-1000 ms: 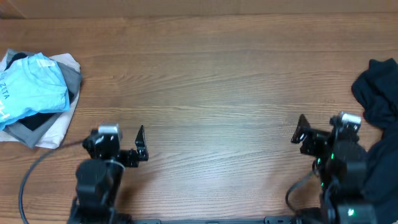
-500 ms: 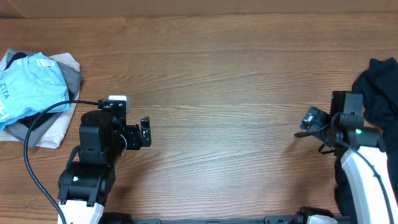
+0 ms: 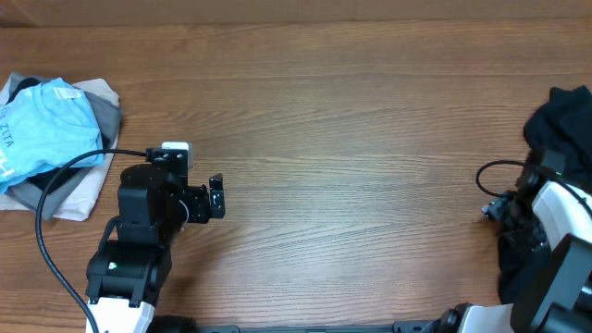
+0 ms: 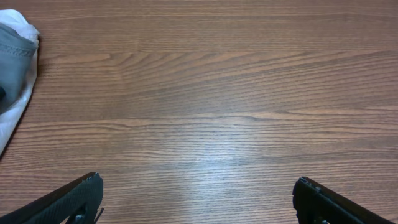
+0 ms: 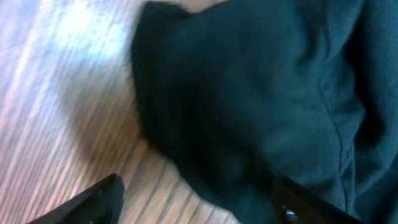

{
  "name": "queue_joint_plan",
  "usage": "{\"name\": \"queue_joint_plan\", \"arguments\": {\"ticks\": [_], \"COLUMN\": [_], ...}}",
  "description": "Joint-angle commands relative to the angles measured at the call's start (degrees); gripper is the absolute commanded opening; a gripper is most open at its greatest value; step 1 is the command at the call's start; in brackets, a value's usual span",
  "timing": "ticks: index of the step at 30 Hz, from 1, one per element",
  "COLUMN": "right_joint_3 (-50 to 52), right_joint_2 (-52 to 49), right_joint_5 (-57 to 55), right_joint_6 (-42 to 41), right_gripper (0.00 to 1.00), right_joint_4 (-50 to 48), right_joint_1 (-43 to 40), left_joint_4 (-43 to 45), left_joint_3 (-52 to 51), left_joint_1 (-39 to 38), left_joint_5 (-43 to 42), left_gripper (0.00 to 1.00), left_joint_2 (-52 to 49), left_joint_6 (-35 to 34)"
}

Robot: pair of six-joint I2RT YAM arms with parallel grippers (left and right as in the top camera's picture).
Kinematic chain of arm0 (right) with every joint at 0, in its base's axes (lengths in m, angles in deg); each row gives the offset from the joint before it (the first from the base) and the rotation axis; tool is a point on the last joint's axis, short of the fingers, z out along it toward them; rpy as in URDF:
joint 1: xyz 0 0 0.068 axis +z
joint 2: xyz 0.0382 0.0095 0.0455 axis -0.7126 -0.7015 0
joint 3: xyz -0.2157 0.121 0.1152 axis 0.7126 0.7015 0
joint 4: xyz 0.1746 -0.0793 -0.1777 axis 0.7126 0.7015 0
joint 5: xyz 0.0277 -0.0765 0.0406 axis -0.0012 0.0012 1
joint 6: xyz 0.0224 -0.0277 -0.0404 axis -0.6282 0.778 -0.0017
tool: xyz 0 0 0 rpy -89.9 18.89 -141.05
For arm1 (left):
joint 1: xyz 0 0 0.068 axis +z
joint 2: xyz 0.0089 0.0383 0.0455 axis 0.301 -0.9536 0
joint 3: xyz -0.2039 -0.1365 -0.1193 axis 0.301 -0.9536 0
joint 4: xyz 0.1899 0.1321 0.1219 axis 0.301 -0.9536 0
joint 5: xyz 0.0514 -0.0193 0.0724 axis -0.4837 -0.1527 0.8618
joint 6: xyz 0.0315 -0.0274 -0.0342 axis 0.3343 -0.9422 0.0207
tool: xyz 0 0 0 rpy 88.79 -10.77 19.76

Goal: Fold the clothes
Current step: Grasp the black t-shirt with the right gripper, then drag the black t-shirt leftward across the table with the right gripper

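**Black garment [image 3: 562,125] bunched at right edge of table [image 3: 351,102]**

The garment is seen crumpled in a heap, well apart from the light blue shirt [image 3: 46,134] piled at far left. The right gripper [image 5: 196,186] is held spread over its fabric; contact cannot be told. The left gripper [image 4: 198,183] is spread wide above the wood, with nothing gripped.

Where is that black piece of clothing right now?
Overhead, the black garment lies bunched at the table's right edge, beside the right arm; the right gripper is right at it.

Light blue shirt [image 3: 46,129] — dark letters along its edge, roughly "ZITA" — too small for certainty
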Motion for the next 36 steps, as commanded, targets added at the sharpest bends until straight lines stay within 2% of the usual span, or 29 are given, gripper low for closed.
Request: {"name": "queue_joint_plan", "arguments": {"ticks": [1,4,5,6,8,13,15,20,22,24,28,30,35,36], "right_joint_3": [0.5,0.5,0.5,0.6,1.0,1.5,1.5,1.4,0.3,-1.0,-4.5,-6.3,-10.3,-11.6], "right_joint_2": [-0.7,-0.7,-0.7,-0.7,-0.7,-0.7,-0.7,-0.7,-0.7,-0.7,-0.7,-0.7,-0.7,-0.7], "right_joint_5": [-1.1,-1.0,-1.0,-0.8,-0.8,0.3,5.6,41.8,58.8,64.6,65.4,65.2,64.6,64.6], "right_joint_6": [-0.9,-0.9,-0.9,-0.9,-0.9,-0.9,0.3,22.9,35.0,39.5,40.1,38.9,26.5,25.4], "right_gripper": [0.64,0.36,0.30,0.18,0.04,0.04,0.04,0.04,0.04,0.04,0.04,0.04,0.04,0.10], "right_joint_4": [-0.9,-1.1,-1.1,-1.1,-1.2,-1.3,-2.3,-7.0,-6.5,-6.4,-9.2,-13.9,-27.7,-28.8], "right_joint_1": [-2.7,-4.3,-4.3,-4.3,-4.3,-4.3,-4.1,-0.6,5.0,11.2,24.2,30.7,36.4,36.4], "left_joint_4": [0.0,0.0,0.0,0.0,0.0,0.0,0.0,0.1,0.2,0.5,0.6,0.7,2.0,2.3], "left_joint_3": [1.6,1.6,1.6,1.6,1.6,1.6,1.6,1.6,1.6,1.6,1.6,1.6,1.6,1.6], "left_joint_1": [0.3,0.3,0.3,0.3,0.3,0.3,0.3,0.3,0.3,0.3,0.3,0.3,0.3,0.3], "left_joint_5": [-0.9,-0.9,-0.9,-0.9,-0.9,-0.9,-0.9,-0.9,-0.9,-0.9,-0.9,-0.9,-0.9,-0.9], "left_gripper": [1.00,1.00,1.00,1.00,1.00,1.00,1.00,1.00,1.00,1.00,1.00,1.00,1.00,1.00], "left_joint_2": [0.1,0.1,0.1,0.1,0.1,0.1,0.1,0.1,0.1,0.1,0.1,0.1,0.1,0.1], "left_joint_6": [1.2,1.2,1.2,1.2,1.2,1.2,1.2,1.2,1.2,1.2,1.2,1.2,1.2,1.2]}}
